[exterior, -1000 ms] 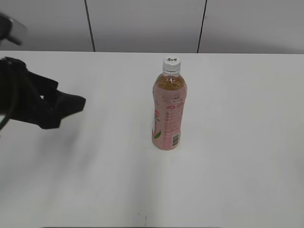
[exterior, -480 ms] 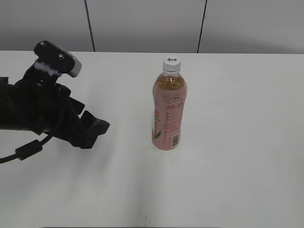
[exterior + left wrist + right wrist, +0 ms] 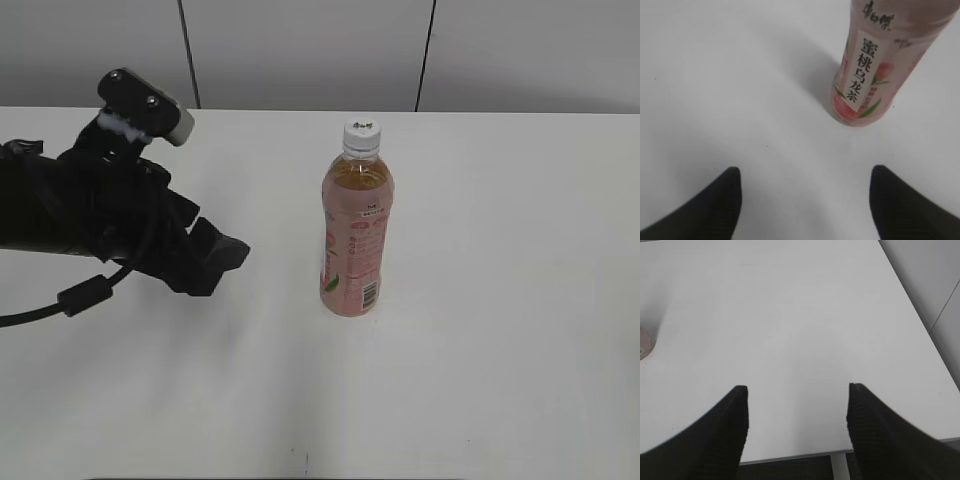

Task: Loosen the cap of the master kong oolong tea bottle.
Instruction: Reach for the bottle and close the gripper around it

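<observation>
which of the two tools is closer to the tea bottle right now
The left tool, open and low beside the tea bottle, whose base shows in the upper right of its wrist view. The right tool, also open, sees only the bottle's base edge.

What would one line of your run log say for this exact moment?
oolong tea bottle: upright on table, untouched | cap: on | left gripper: open, facing the bottle, short of it | right gripper: open, empty

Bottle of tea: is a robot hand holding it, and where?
No, nothing is held. The left gripper is open with the bottle ahead of its fingers, untouched. The right gripper is open over bare table.
</observation>
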